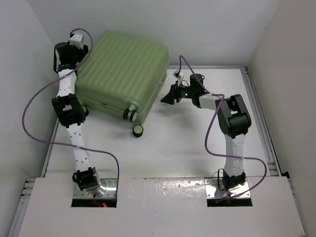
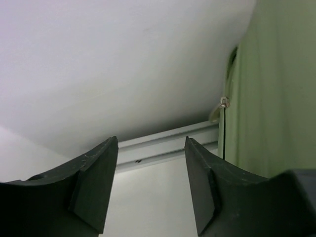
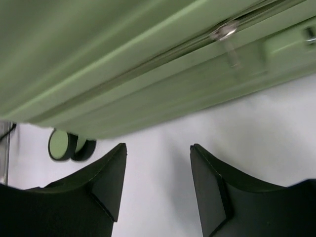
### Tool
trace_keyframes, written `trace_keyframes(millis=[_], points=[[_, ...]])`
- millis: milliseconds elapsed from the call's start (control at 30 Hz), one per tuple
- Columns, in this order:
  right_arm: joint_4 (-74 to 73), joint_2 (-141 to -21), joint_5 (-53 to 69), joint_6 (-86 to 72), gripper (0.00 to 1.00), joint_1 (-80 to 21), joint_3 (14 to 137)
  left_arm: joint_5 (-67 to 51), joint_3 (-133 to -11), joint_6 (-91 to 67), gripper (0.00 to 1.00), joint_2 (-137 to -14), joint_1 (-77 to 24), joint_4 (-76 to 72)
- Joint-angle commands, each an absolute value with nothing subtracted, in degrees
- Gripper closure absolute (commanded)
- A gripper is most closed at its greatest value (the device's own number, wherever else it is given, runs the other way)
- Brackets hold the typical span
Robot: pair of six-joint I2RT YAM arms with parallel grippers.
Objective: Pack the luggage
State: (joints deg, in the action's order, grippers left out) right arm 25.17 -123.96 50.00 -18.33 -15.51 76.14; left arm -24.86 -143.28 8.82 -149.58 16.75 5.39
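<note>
Flanking the closed luggage [image 1: 123, 74], we had left pincer [image 2: 151, 148] and right pincer [image 3: 158, 148] partly open, empty; packing looked nearly done.

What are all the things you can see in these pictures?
suitcase: 1, light green, ribbed, closed, lying flat at the far left of the table
wheels: 3 sets seen, black and green, two at the suitcase's near corner and one by the left arm
zip pull: 1, silver, on the suitcase's side seam
table: 1, white, under everything
cables: 2, purple, one looping along each arm
left arm: 1, white and black, along the suitcase's left side
right arm: 1, white and black, reaching towards the suitcase's right side
left pincer: 1, black, open, empty, beside the suitcase
right pincer: 1, black, open, empty, facing the suitcase's side
</note>
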Motion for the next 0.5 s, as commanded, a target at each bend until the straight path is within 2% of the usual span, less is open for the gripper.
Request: trace_keyframes(millis=[0, 233, 333, 367, 400, 433, 467], points=[[29.5, -118.3, 54.8, -10.4, 0.45, -16.6, 71.3, -44.6, -136.9, 15.0, 0.38, -155.7, 1.0, 12.5], [29.6, -108.0, 55.2, -1.1, 0.44, -16.9, 58.5, -52.2, -135.0, 16.8, 0.40, -154.5, -6.2, 14.0], [33.9, -102.9, 52.5, -1.1, 0.42, -17.4, 52.2, -53.5, -132.1, 18.5, 0.40, -152.9, -8.3, 15.5], [34.9, -100.8, 51.6, -1.8, 0.42, -17.8, 49.5, -52.2, -131.2, 18.5, 0.31, -152.3, -9.6, 15.5], [35.7, -99.0, 50.0, -1.8, 0.42, -18.2, 48.3, -51.0, -130.2, 17.8, 0.27, -151.7, -9.6, 14.2], [37.4, -98.2, 48.4, -1.1, 0.42, -18.9, 45.3, -48.5, -127.8, 10.7, 0.19, -150.0, -9.6, 8.0], [37.6, -95.5, 45.8, -1.0, 0.41, -20.3, 44.7, -44.1, -126.9, 7.8, 0.16, -149.1, -9.6, 4.9]])
